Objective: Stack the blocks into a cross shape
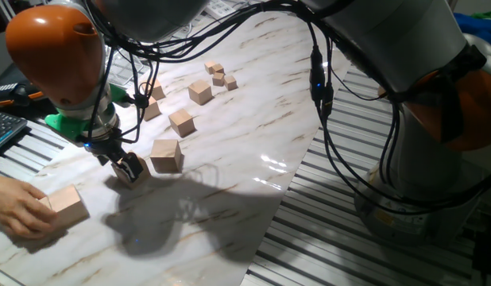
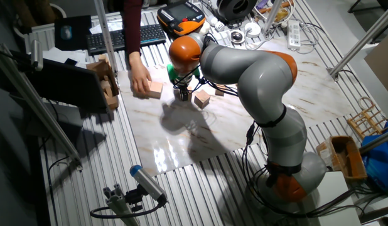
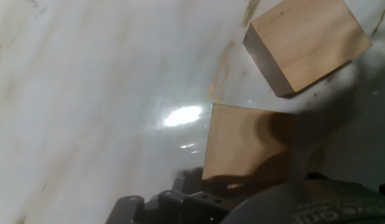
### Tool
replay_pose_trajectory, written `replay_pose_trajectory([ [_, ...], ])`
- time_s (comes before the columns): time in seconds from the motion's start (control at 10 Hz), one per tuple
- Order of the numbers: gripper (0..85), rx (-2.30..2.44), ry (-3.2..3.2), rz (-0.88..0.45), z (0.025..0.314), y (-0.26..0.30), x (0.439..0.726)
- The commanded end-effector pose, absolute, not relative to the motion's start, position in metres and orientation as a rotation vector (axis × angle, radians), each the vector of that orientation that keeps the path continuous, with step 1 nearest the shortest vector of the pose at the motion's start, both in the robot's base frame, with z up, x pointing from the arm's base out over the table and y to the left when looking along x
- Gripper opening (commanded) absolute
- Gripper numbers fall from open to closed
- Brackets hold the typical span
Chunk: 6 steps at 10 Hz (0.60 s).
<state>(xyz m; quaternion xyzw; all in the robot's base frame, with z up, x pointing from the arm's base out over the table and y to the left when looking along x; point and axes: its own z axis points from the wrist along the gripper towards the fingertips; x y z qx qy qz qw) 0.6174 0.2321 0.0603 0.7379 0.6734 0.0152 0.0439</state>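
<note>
Two-finger gripper (image 1: 128, 168) is low over the marble-look tabletop (image 1: 253, 95), open at a plain tan wooden cube (image 1: 134, 169), w/ a second tan cube (image 1: 166, 155) just beside. Lift straight up so you don't nudge the neighbour.

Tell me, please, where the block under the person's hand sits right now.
In one fixed view, that block lies at the lower left of the marble board, held by the person's hand, left of the gripper and its block.

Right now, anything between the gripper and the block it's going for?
Nothing visible. The gripper is already down at a block on the marble board, with a second block beside it. A person's hand holds another block off to the side.
</note>
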Motion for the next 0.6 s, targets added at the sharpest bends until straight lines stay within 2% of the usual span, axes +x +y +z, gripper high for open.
replay_pose_trajectory([
  [0.0,85.0,2.255,2.058,0.050,0.0603,0.2319,0.6173],
  [0.5,85.0,2.249,2.062,0.053,0.0611,0.2306,0.6156],
])
